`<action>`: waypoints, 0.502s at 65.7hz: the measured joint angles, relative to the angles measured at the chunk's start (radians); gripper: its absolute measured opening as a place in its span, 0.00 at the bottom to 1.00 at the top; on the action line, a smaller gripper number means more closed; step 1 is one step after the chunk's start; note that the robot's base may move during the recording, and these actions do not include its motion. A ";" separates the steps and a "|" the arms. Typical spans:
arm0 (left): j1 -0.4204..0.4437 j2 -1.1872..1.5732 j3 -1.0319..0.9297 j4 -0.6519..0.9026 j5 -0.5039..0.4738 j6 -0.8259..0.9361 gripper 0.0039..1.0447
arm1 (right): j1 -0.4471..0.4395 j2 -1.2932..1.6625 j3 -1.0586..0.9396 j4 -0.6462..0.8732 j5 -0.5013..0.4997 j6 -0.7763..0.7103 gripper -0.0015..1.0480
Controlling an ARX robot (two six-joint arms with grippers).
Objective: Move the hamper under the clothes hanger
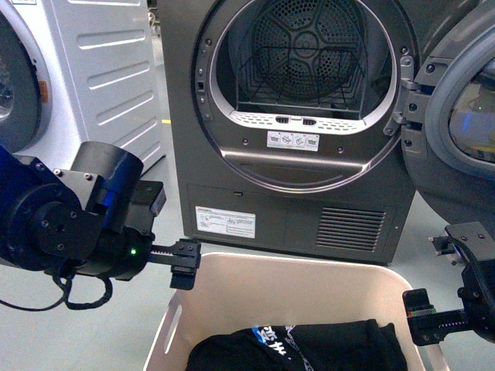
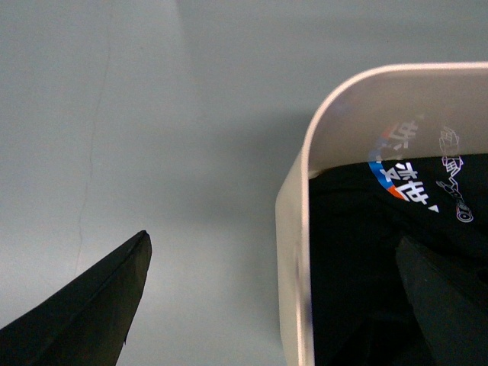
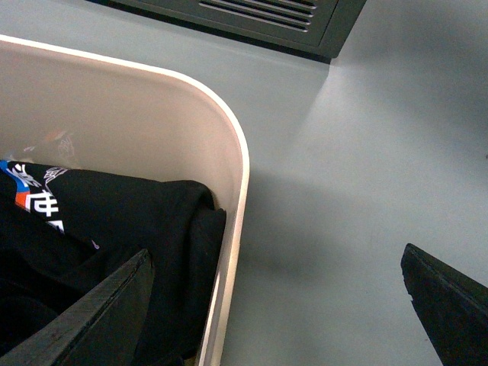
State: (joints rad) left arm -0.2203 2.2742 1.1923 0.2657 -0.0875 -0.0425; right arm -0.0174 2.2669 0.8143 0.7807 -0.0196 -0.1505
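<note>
The beige hamper (image 1: 232, 270) stands on the floor right in front of me, with a black printed garment (image 1: 309, 348) inside. My left gripper (image 1: 186, 264) is open at its left rear corner. In the left wrist view the open left gripper (image 2: 274, 236) straddles the hamper's side wall (image 2: 293, 229), one finger outside and one over the garment. My right gripper (image 1: 425, 317) is open at the right side. In the right wrist view the right gripper (image 3: 276, 253) straddles the rim (image 3: 240, 168). Neither touches the wall. The clothes hanger is out of view.
A dark grey dryer (image 1: 309, 193) stands just behind the hamper, its round door (image 1: 464, 116) swung open to the right. A white washing machine (image 1: 77, 77) stands at the left. Grey floor (image 2: 152, 114) lies on both sides of the hamper.
</note>
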 joint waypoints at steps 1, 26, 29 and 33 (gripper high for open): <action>-0.002 0.004 0.002 -0.002 -0.001 -0.003 0.94 | 0.000 0.002 0.000 0.000 0.000 0.000 0.93; -0.075 0.119 0.041 -0.019 -0.052 -0.066 0.94 | -0.008 0.049 0.003 0.023 -0.003 0.000 0.93; -0.078 0.128 0.043 -0.021 -0.052 -0.074 0.94 | -0.009 0.055 0.003 0.023 -0.003 -0.001 0.93; -0.082 0.138 0.045 -0.023 -0.056 -0.089 0.94 | -0.011 0.064 0.003 0.026 -0.003 -0.001 0.93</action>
State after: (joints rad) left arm -0.3023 2.4119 1.2369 0.2424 -0.1436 -0.1318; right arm -0.0280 2.3306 0.8177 0.8062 -0.0231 -0.1516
